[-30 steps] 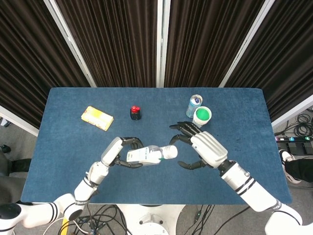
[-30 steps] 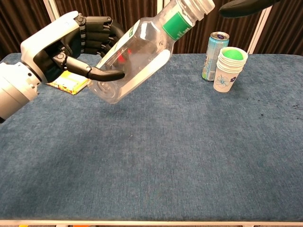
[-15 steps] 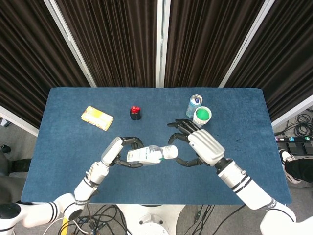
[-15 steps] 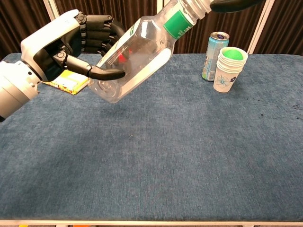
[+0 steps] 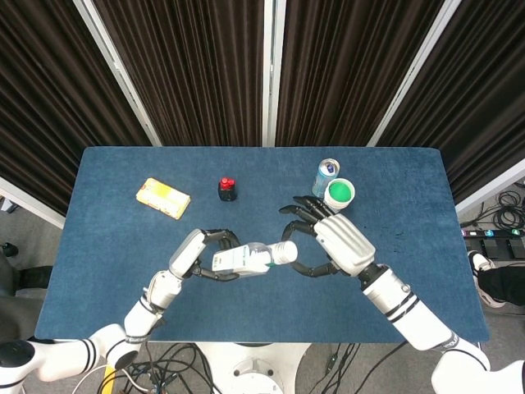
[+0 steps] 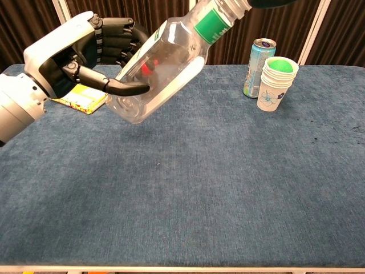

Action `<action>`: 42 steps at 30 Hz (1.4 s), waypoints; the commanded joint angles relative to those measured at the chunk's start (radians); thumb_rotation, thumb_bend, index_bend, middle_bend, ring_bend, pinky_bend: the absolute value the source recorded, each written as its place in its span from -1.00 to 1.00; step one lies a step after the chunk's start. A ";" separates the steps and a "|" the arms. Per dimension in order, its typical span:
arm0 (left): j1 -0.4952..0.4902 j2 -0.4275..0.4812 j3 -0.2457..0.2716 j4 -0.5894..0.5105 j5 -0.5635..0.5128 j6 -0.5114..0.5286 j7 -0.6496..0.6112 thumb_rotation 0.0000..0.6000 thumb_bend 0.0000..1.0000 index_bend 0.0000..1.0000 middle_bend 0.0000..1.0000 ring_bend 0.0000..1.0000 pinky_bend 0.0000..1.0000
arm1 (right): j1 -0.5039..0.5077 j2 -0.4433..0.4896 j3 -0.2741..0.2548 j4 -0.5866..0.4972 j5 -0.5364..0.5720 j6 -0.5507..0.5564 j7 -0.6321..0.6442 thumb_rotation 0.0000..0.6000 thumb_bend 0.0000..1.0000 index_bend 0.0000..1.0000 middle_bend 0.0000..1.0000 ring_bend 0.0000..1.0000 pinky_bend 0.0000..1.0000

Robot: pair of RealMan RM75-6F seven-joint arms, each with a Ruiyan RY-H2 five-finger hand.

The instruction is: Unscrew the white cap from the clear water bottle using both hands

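Above blue table [image 5: 107, 246], bottle [image 5: 246, 259] within left hand [image 5: 190, 254] fingers [image 5: 220, 235].

The clear water bottle [image 5: 244, 260] is empty, with a green-and-white label band near its neck, and is held off the blue worktop [image 6: 228, 188] on a slant, base low and neck rising toward the robot's right. Its white cap [image 5: 285, 252] remains on the neck, pointing right.
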 commanded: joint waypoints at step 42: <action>0.041 0.021 0.022 0.075 -0.250 -0.303 0.758 1.00 -0.38 -0.66 -0.51 -0.71 -0.47 | -0.115 -0.034 -0.129 0.201 0.034 -0.077 0.091 1.00 -0.40 0.18 -0.67 -1.00 -1.00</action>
